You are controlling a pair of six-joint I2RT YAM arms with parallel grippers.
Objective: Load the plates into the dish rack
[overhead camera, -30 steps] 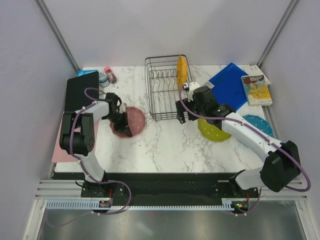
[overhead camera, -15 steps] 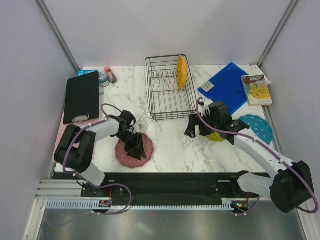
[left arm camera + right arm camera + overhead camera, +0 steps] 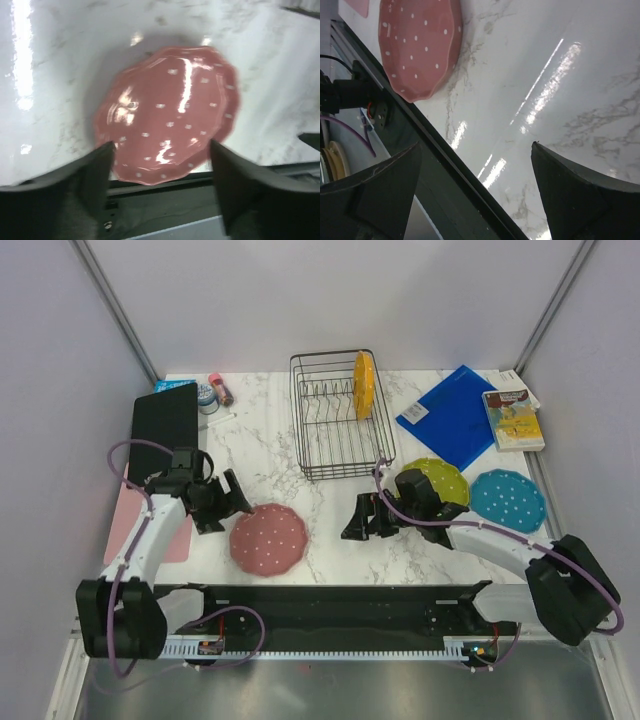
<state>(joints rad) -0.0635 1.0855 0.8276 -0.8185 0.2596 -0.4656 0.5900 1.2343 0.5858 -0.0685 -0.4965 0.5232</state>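
Both tools stand with jaws apart, holding nothing: the left tool (image 3: 161, 147) just beside the pink plate (image 3: 268, 539), the right tool (image 3: 476, 145) low over the bare worktop (image 3: 320, 512). The pink plate, lime green plate (image 3: 436, 480) and teal plate (image 3: 507, 499) lie flat outside the dish rack (image 3: 335, 430), where only the orange-yellow plate (image 3: 364, 383) stands upright. One is loaded, three remain.

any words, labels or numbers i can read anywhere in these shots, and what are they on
No text can be read in any view.
book: there is print on the cover, too small to read.
small jar: any label is too small to read.
pink tube: any label is too small to read.
pink plate: only white dots, no lettering.
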